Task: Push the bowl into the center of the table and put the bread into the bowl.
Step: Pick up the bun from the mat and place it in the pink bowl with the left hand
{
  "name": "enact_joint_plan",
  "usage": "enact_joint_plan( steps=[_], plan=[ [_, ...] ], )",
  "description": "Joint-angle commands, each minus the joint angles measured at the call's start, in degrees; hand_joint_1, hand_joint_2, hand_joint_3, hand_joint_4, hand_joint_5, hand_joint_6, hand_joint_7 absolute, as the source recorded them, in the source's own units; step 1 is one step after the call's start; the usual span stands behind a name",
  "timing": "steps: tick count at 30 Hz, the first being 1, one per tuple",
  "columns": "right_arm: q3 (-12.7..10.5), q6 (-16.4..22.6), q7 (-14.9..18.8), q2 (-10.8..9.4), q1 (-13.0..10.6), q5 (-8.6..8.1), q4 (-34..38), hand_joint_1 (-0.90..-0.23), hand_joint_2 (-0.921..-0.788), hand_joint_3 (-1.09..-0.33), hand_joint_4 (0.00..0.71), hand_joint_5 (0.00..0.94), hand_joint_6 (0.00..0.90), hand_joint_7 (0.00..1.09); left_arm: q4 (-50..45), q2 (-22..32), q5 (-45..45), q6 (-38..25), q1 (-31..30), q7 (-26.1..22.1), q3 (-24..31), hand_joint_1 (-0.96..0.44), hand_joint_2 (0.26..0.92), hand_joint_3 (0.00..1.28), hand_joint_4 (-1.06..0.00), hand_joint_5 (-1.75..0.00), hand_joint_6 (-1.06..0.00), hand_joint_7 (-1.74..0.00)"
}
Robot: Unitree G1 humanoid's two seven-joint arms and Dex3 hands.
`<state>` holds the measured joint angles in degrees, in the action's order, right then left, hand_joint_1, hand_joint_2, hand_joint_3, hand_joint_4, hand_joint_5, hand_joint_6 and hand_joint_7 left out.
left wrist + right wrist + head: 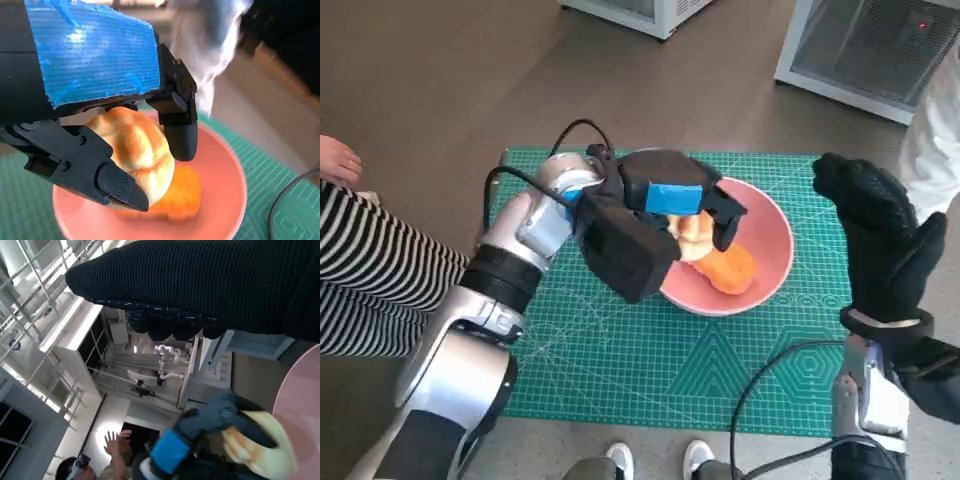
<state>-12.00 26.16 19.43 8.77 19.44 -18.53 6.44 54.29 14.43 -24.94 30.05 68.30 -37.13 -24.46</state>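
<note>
We see the left hand [665,215] covering much of the bread [698,235] and the bowl's [775,240] left rim; the person [80,467] is cut off and blurred.

Pink bowl [772,262] on green gridded mat [620,360]; golden-tan bread [137,150] under the black left hand [665,205] with blue tape; orange item [728,270] just beyond its fingertips; black knitted right hand [885,240].
</note>
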Motion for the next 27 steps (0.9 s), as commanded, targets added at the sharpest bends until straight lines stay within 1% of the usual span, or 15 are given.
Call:
enact_joint_plan(
  steps=[1,2,3,6,7,14,21,27],
  plan=[
    [0.0,-0.7,-1.1,-0.2,-1.1,0.60,0.0,-0.670,-0.921,-0.666,0.122,0.000,0.066,0.44,-3.4,-0.4,-0.1,-8.6,0.6,-3.3,0.0,-0.12,0.856,0.07,-0.47,-0.17,-0.44,-0.41],
    [0.0,-0.7,-1.2,-0.2,-1.0,0.67,0.2,-0.670,-0.921,-0.667,0.122,0.000,0.066,0.44,-4.4,-0.4,-0.2,-10.5,0.3,-3.8,0.0,-0.12,0.856,0.06,-0.46,-0.13,-0.44,-0.36],
    [0.0,-0.6,-1.2,-0.2,-0.9,0.70,0.3,-0.670,-0.921,-0.667,0.122,0.000,0.066,0.44,-5.2,-0.3,-0.2,-11.8,0.1,-4.1,0.1,-0.12,0.853,0.05,-0.42,-0.09,-0.44,-0.28],
    [0.0,-0.5,-1.4,-0.2,-0.6,0.90,0.6,-0.670,-0.921,-0.667,0.122,0.000,0.065,0.44,-7.4,0.0,-0.4,-14.5,-0.5,-4.5,-0.1,-0.14,0.847,0.03,-0.37,-0.03,-0.43,-0.18],
    [0.0,-0.4,-1.4,-0.2,-0.5,1.01,0.8,-0.670,-0.921,-0.667,0.122,0.000,0.065,0.44,-7.7,0.2,-0.4,-14.2,-0.7,-4.1,0.0,-0.14,0.847,0.02,-0.36,-0.02,-0.42,-0.17],
    [0.5,0.1,-2.0,-0.3,0.6,2.05,1.7,-0.665,-0.921,-0.670,0.121,0.000,0.066,0.44,-6.4,1.3,1.3,-7.8,-1.8,-0.2,1.5,-0.26,0.841,0.01,-0.26,0.00,-0.36,-0.08],
    [0.9,-0.1,-2.5,-0.1,1.7,2.40,2.2,-0.667,-0.921,-0.680,0.117,0.000,0.065,0.44,-3.8,1.3,3.3,-4.7,-2.0,3.9,4.2,-0.40,0.853,0.01,-0.13,0.00,-0.29,-0.03],
    [1.3,-1.1,-2.9,0.1,2.8,2.28,1.8,-0.667,-0.921,-0.683,0.113,0.000,0.064,0.44,-3.3,1.7,7.0,-1.0,-3.1,7.4,8.4,-0.46,0.883,0.02,-0.09,0.00,-0.27,-0.01]
  ],
)
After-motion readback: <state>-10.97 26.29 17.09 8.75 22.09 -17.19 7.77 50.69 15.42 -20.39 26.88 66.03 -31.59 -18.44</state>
